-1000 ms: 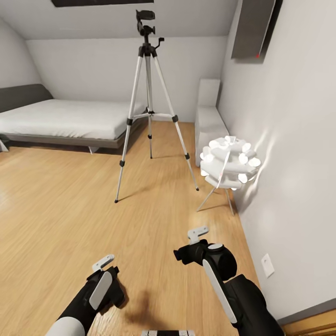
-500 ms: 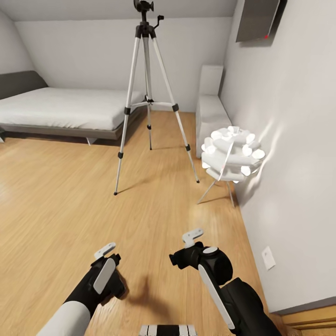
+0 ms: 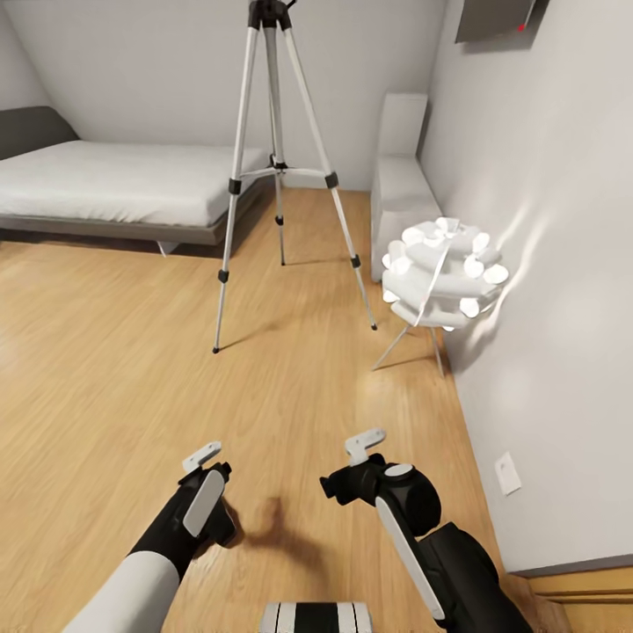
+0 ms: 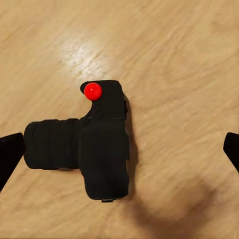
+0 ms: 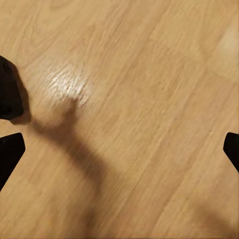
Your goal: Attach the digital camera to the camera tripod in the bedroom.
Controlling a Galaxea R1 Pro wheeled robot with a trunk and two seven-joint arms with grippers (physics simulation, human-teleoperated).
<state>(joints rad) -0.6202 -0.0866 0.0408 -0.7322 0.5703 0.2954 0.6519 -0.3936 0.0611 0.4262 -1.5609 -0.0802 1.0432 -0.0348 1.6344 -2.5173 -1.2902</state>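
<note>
The digital camera point(image 4: 102, 149), matte black with a red dot, lies on the wood floor in the left wrist view, lens to one side. My left gripper point(image 3: 209, 501) hangs right over it, open, its dark fingertips point(image 4: 10, 154) wide apart on either side of the camera and not touching it. My right gripper point(image 3: 356, 483) is open over bare floor, and a black shape point(image 5: 7, 94) sits at the edge of its wrist view. The camera tripod point(image 3: 277, 167) stands ahead on three silver legs, its black head cut off by the top of the head view.
A low white bed point(image 3: 114, 185) sits at the back left. A glowing white lamp point(image 3: 444, 272) on thin legs stands by the right wall, a white bench point(image 3: 400, 193) behind it. A black TV point(image 3: 497, 16) hangs on the right wall. Open wood floor lies between me and the tripod.
The whole head view has shifted: the tripod and the room have moved up the picture and the tripod's head has left the top edge. Both arms hold about the same pose.
</note>
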